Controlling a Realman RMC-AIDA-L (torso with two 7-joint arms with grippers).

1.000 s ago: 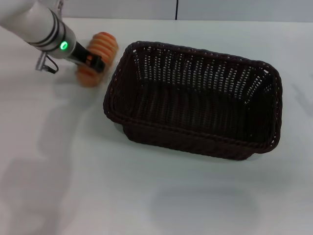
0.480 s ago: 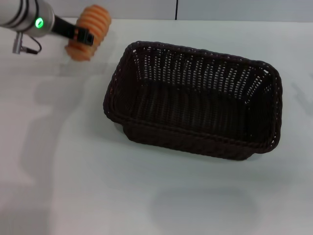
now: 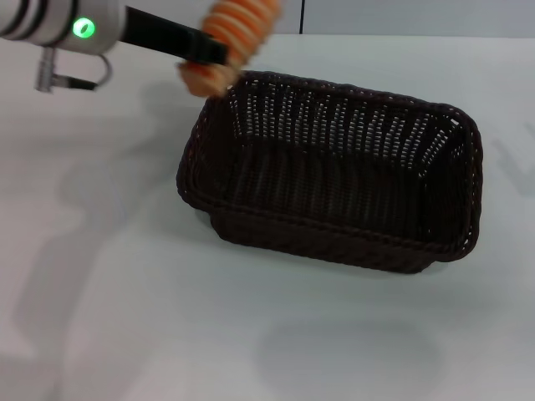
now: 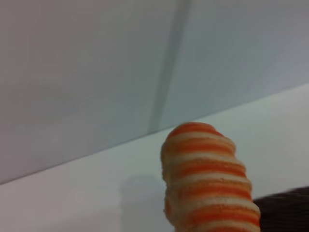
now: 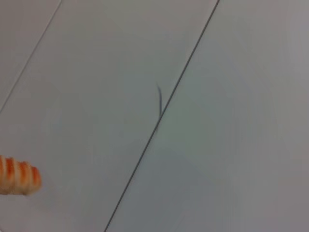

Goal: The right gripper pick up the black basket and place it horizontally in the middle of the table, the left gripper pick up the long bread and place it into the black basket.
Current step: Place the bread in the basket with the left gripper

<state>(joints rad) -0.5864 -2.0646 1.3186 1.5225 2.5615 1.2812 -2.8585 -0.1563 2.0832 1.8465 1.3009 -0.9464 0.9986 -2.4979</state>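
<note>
Woven wicker black basket [image 3: 334, 180]; smooth table [image 3: 125, 292].

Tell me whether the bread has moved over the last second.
Yes. The bread, held by the left end effector, has gone up off the table and rightward, now at the basket's far-left corner.

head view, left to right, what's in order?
Left arm housing with green light → left gripper, jaws shut on the bread held in the air → basket, standing on the table. Right gripper not in view.
</note>
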